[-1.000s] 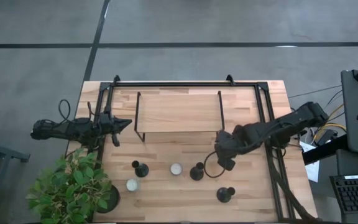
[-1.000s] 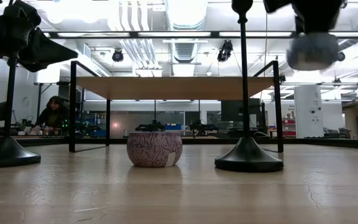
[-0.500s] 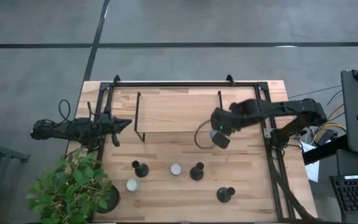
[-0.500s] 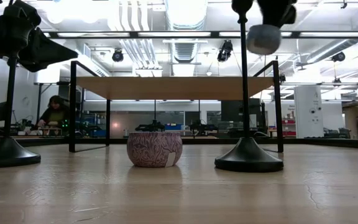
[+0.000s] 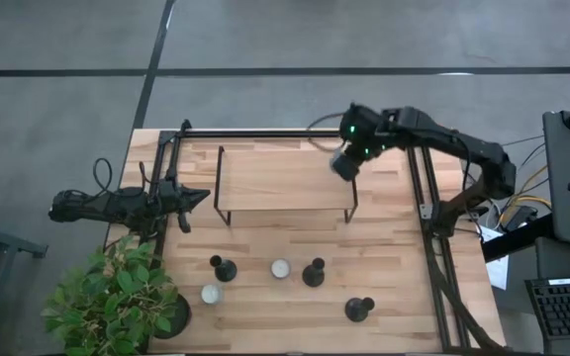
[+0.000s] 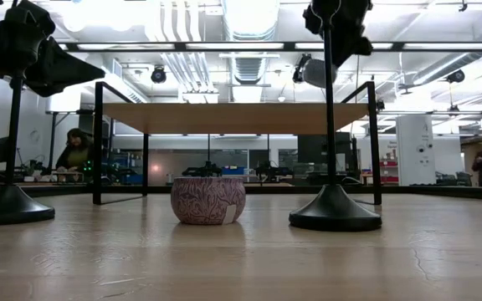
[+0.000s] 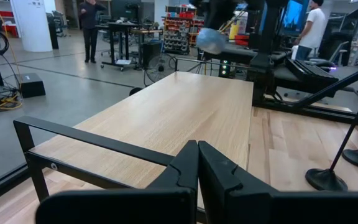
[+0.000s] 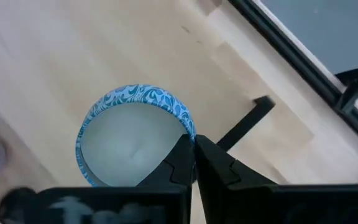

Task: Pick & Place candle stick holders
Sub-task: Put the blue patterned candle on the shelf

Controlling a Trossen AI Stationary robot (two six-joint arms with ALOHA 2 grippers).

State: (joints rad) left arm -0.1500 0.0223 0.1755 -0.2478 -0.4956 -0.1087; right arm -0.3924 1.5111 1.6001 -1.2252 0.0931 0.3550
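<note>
One low round cup (image 8: 134,134) (blue-patterned wall, whitish inside) hangs pinched by its rim in the right gripper (image 5: 345,163), mouth facing the wrist, above the raised wooden shelf (image 5: 283,176) near its right end. Carry step, I judge; next comes lowering it level and releasing. Left gripper (image 5: 194,197), fingers pressed together, waits at the table's left edge.

Leafy potted plant (image 5: 107,297) at table's (image 5: 394,297) near-left corner; raised wooden shelf (image 5: 283,178) mid-table
</note>
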